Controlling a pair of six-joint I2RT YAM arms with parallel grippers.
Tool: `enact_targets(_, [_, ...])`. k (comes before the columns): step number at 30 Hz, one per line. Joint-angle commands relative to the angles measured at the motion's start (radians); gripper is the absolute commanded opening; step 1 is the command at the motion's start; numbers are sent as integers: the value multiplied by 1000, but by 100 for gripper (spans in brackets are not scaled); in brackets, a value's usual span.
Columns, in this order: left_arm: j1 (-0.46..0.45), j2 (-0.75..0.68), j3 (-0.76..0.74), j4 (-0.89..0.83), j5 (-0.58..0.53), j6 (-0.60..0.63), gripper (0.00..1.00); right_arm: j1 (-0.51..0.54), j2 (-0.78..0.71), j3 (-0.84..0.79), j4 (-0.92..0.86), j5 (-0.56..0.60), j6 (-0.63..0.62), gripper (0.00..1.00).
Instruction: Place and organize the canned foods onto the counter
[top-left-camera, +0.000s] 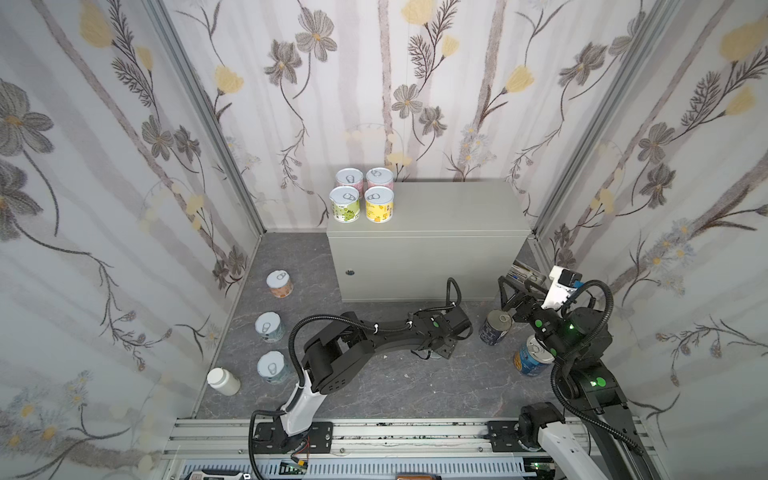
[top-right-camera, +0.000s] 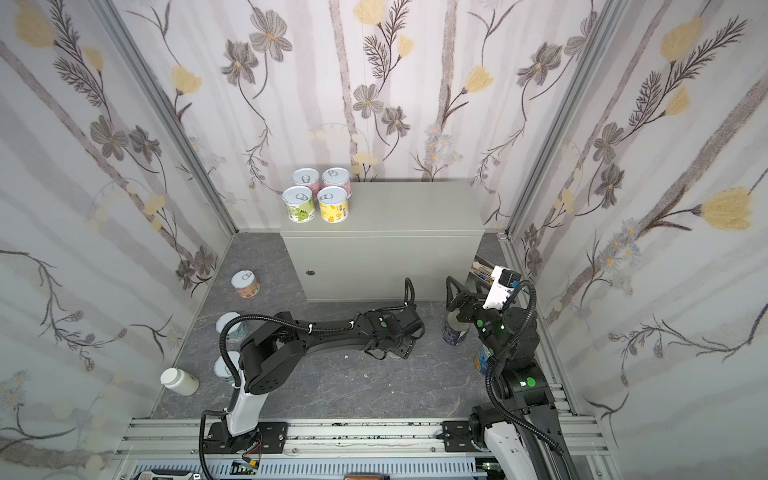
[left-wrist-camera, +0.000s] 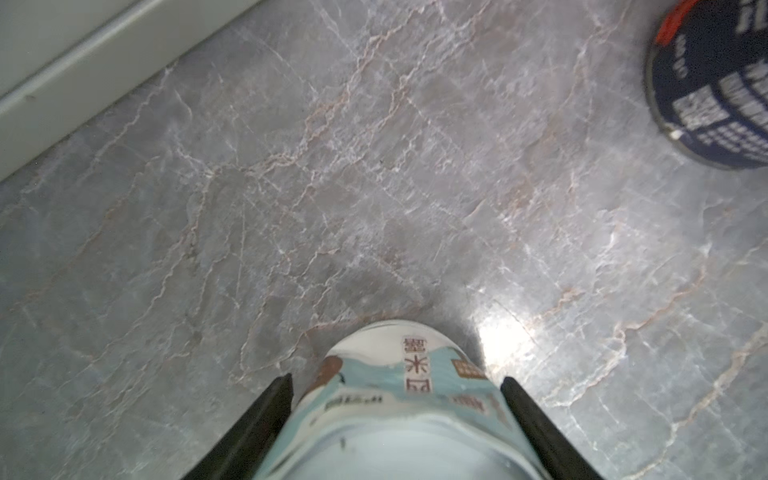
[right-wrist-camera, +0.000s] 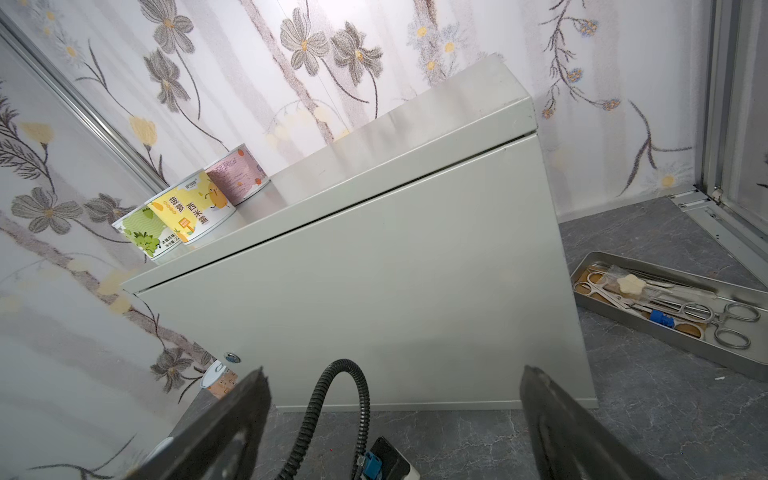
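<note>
Counter (top-left-camera: 457, 208) (a pale grey-green metal box) stands on a dark marbled floor (top-left-camera: 374, 386) against the flowered back wall. The left arm (top-left-camera: 374, 332) stretches low across the floor in front of it. In the left wrist view the left gripper (left-wrist-camera: 395, 379) points down, its fingers clamped on either side of a pale blue can (left-wrist-camera: 374, 415).

The right gripper (right-wrist-camera: 392, 369) hangs off the counter's front right corner, near a navy can (top-left-camera: 494, 330). Its jaws are wide apart with nothing between them. A metal tray (right-wrist-camera: 665, 328) of scissors lies on the floor to the right of the counter. A taller blue can (top-left-camera: 528, 365) stands partly under the right arm.

Four short cans stand in a tight square on the counter's back left corner: left pink can (top-left-camera: 349, 179) and right pink can (top-left-camera: 379, 178) behind, green can (top-left-camera: 344, 203) and yellow can (top-left-camera: 378, 203) in front. Three more line the floor at left — orange can (top-left-camera: 279, 284), middle can (top-left-camera: 269, 327), near can (top-left-camera: 273, 368). A white-capped bottle (top-left-camera: 224, 381) sits beside the near can.
</note>
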Motion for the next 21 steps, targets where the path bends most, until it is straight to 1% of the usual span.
enact_targets(1, [0,7,-16,46,25,-31,75,-1,2,-10,36,-39,-11,96])
enact_targets(7, [1,-56,-48,62,6,-29,90,-1,-8,-14,34,-57,-13,100])
enact_targets(8, [0,-79,-58,68,-1,-29,97,-1,-11,-13,30,-57,-13,100])
enact_targets(9, [0,-100,-68,73,-7,-32,100,-1,-16,-9,21,-57,-15,100])
enact_targets(14, [0,-230,-120,91,-43,-41,100,7,-68,-1,-6,-64,-49,100])
enact_targets(17, [1,-335,-167,94,-87,-49,100,28,-58,-3,-45,-44,-61,100])
enact_targets(19, [5,-416,-227,97,-123,-61,100,58,-42,-24,-64,-36,-53,100])
enact_targets(21, [10,-498,-282,98,-157,-80,100,116,-30,-47,-85,9,-45,100])
